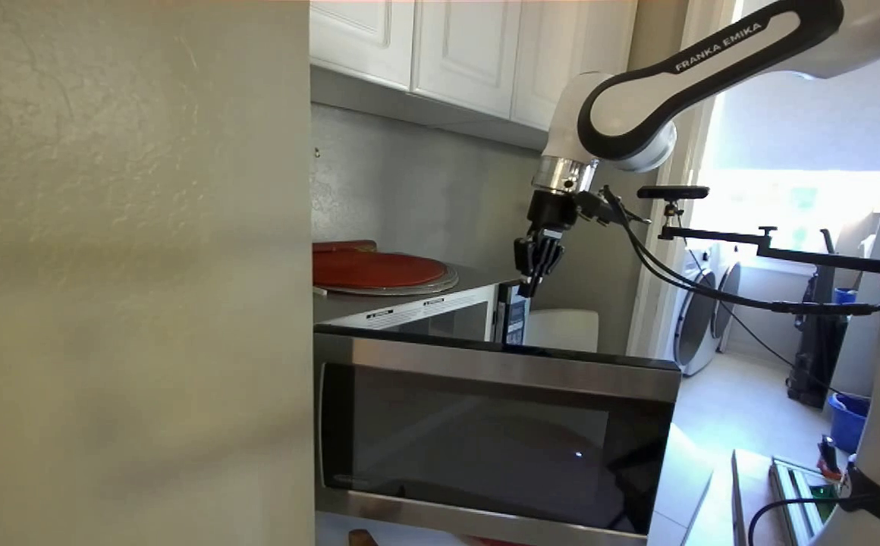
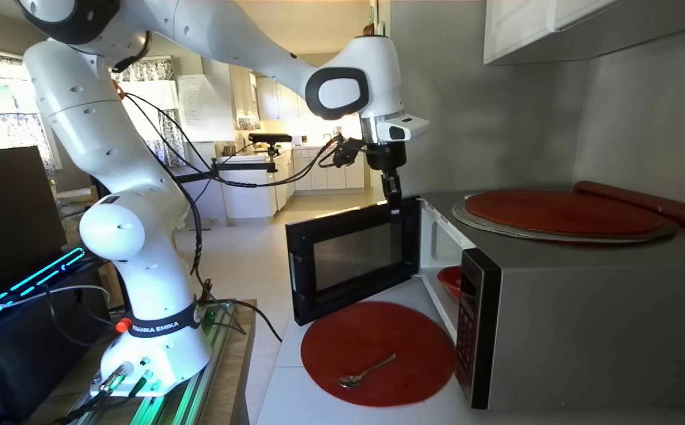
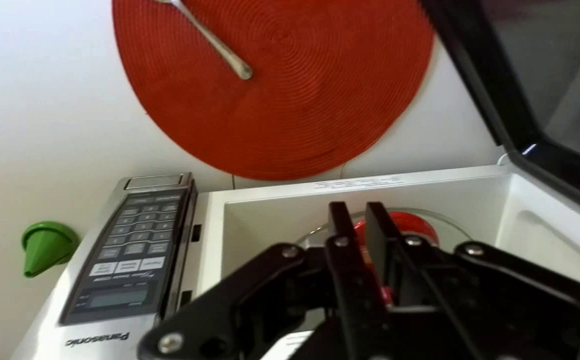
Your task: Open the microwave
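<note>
The microwave (image 2: 602, 336) stands on the white counter, a boxy steel appliance with a keypad panel (image 3: 137, 240). Its dark glass door (image 2: 304, 277) is swung wide open, also in an exterior view (image 1: 478, 447) from its outer face. A red bowl (image 3: 415, 225) sits inside on a glass turntable; an exterior view (image 2: 450, 280) shows part of it. My gripper (image 3: 359, 206) points down in front of the opening, with a narrow gap between its fingers and nothing held. In both exterior views the fingertips (image 1: 529, 291) (image 2: 394, 209) are near the height of the door's top edge; contact cannot be told.
A red round mat (image 2: 378, 330) with a spoon (image 2: 366, 372) lies on the counter before the microwave. Red round plates (image 2: 561, 209) lie on top of it. A green cone (image 3: 49, 247) is beside the panel. White cabinets (image 1: 466, 57) hang above.
</note>
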`<state>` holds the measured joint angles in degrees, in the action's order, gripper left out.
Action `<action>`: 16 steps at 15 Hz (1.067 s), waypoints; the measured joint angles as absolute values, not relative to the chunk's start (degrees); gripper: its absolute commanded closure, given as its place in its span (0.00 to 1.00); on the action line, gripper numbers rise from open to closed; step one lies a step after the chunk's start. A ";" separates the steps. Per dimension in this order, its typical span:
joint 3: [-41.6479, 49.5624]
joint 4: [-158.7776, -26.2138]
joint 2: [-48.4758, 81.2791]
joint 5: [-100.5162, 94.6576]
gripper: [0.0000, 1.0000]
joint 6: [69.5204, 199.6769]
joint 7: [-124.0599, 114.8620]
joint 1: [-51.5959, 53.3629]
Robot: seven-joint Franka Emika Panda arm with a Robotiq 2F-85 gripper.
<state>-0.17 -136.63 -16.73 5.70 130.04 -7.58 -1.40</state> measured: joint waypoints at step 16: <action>-3.10 -137.02 -18.40 -10.06 0.00 132.85 -17.20 -4.48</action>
<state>-3.10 -137.02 -18.40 -10.06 132.85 -17.20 -4.48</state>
